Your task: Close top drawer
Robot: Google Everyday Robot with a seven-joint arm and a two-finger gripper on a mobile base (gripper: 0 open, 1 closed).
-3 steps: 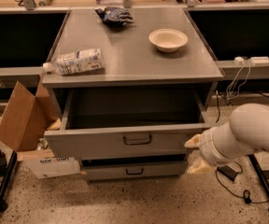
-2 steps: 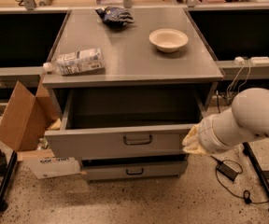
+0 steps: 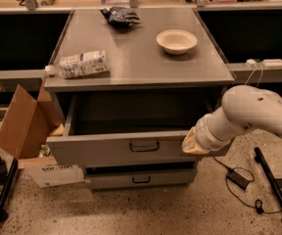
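The top drawer (image 3: 116, 150) of the grey cabinet stands pulled out, its grey front facing me with a small dark bar handle (image 3: 144, 146) at centre. Its inside looks dark and empty. My gripper (image 3: 192, 145) comes in from the right on a thick white arm and sits against the right end of the drawer front, right of the handle. Its cream-coloured tip touches or nearly touches the front. A lower drawer (image 3: 141, 179) with a like handle sits slightly open below.
On the cabinet top (image 3: 141, 62) lie a plastic bottle (image 3: 80, 64), a white bowl (image 3: 176, 41) and a dark chip bag (image 3: 121, 16). An open cardboard box (image 3: 26, 124) stands left of the drawer. Cables and a power brick (image 3: 239, 178) lie on the floor at right.
My gripper and arm have moved left, from beside the drawer's right corner onto the right end of the drawer front. The drawer looks about as far open as before.
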